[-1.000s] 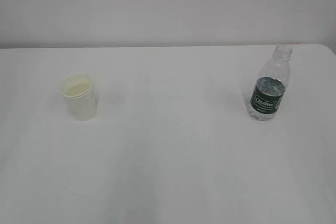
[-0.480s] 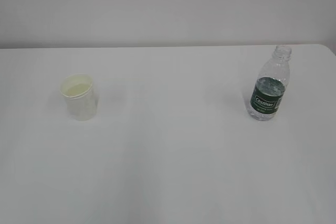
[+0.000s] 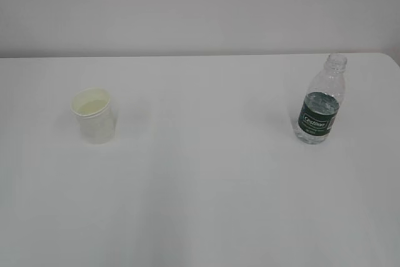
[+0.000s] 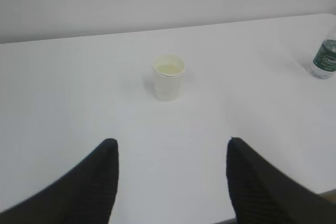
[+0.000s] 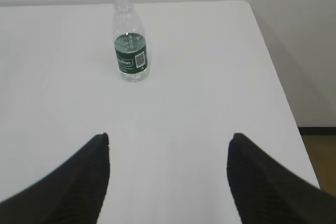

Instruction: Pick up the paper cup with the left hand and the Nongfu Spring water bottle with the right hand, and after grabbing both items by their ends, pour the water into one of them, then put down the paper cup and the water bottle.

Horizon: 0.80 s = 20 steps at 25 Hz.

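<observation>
The white paper cup (image 3: 95, 115) stands upright on the left of the white table, cream inside showing. In the left wrist view the paper cup (image 4: 168, 77) is well ahead of my left gripper (image 4: 171, 141), which is open with only bare table between its black fingers. The Nongfu Spring water bottle (image 3: 320, 101), clear with a dark green label and no cap, stands upright on the right. It appears as the bottle (image 5: 129, 48) far ahead and left of my right gripper (image 5: 169, 136), also open and empty. Neither arm shows in the exterior view.
The table's right edge (image 5: 278, 85) runs close beside the right gripper, with floor beyond it. A pale wall (image 3: 200, 4) rises behind the table's far edge. The bottle's base also shows at the right border of the left wrist view (image 4: 324, 59).
</observation>
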### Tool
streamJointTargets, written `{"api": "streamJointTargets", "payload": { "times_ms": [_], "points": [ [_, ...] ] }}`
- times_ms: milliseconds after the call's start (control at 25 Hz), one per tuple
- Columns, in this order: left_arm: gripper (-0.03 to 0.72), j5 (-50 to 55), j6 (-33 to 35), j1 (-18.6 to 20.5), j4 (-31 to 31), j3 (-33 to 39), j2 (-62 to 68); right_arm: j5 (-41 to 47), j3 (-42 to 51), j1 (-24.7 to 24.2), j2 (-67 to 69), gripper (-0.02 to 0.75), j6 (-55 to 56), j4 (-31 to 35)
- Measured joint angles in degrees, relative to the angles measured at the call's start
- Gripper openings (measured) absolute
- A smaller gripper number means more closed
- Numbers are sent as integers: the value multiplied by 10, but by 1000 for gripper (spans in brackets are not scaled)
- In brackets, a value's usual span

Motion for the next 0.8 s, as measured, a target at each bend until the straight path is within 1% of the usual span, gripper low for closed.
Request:
{"api": "streamJointTargets", "payload": {
  "times_ms": [240,600,800],
  "points": [
    [461,26,7,0,-1,1,-12,19,0,0,0,531,-19,2],
    [461,36,7,0,-9,38,-17,35,0,0,0,531,-21,1],
    [461,28,8,0,-9,58,-17,35,0,0,0,531,-21,-18]
  ]
}}
